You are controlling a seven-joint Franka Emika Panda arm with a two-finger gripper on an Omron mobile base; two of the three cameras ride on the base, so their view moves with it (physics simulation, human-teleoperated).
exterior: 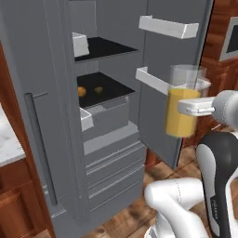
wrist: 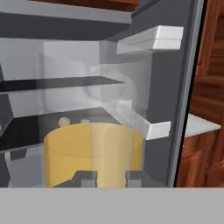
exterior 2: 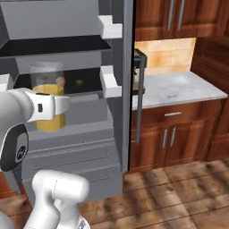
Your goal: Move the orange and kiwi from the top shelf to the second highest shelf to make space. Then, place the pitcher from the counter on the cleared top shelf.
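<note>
We judge the last step in hand: the pitcher [exterior: 184, 104] is off the counter [exterior 2: 179, 89] and carried upright in front of the open fridge, not yet inside. The gripper [wrist: 111, 176] is clamped on the pitcher's handle.

The orange [exterior: 81, 91] and the kiwi [exterior: 98, 89] sit close together on the second highest shelf [exterior: 104, 90], so the fruit move looks done. The top shelf [exterior: 102, 47] shows bare black board across its front and right.

Next move, as we read it: lift the pitcher above the top shelf's front edge, carry it inward past the white door bins [exterior: 167, 27], and set it down level.

Pitcher: tall clear cylinder, smooth wall, yellow-orange liquid in the lower part, clear above. Shelves: flat black boards, pale grey front edges. Fridge body plain grey; counter marbled white-grey stone over reddish-brown wood fronts.
</note>
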